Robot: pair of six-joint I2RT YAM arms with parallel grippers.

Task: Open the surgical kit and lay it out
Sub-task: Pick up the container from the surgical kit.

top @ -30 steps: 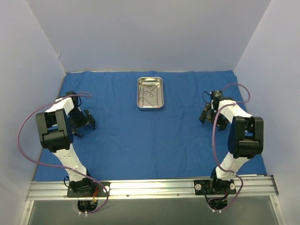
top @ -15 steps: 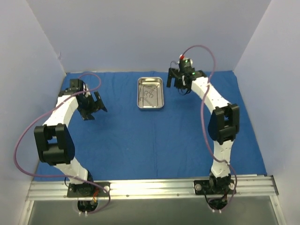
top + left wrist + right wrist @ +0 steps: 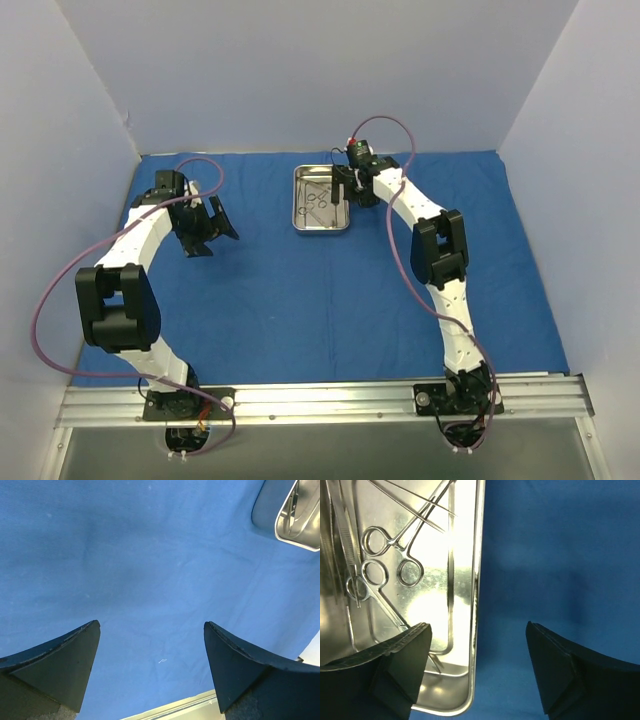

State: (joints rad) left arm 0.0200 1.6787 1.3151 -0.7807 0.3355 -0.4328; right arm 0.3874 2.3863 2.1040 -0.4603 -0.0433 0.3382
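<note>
1. Looking from the top: tray [image 3: 320, 229] sits far-middle on the cloth [image 3: 300, 300], right gripper [image 3: 347, 188] at its right rim, left gripper [image 3: 210, 238] well off left.
2. Left wrist: jaws spread over bare cloth, holding nothing.
3. Right wrist: jaws spread, straddling the rim. Instruments [image 3: 385, 555] inside look thin and slick, so I'd grab the ring handles. No readable writing.

Cloth wrap [image 3: 300, 300] spread flat across the table, tray [image 3: 321, 230] set on it behind the middle, instruments [image 3: 318, 200] laid together inside the tray, right gripper [image 3: 347, 188] held astride the tray's right rim, left gripper [image 3: 212, 238] held above the cloth, well left of the tray
</note>
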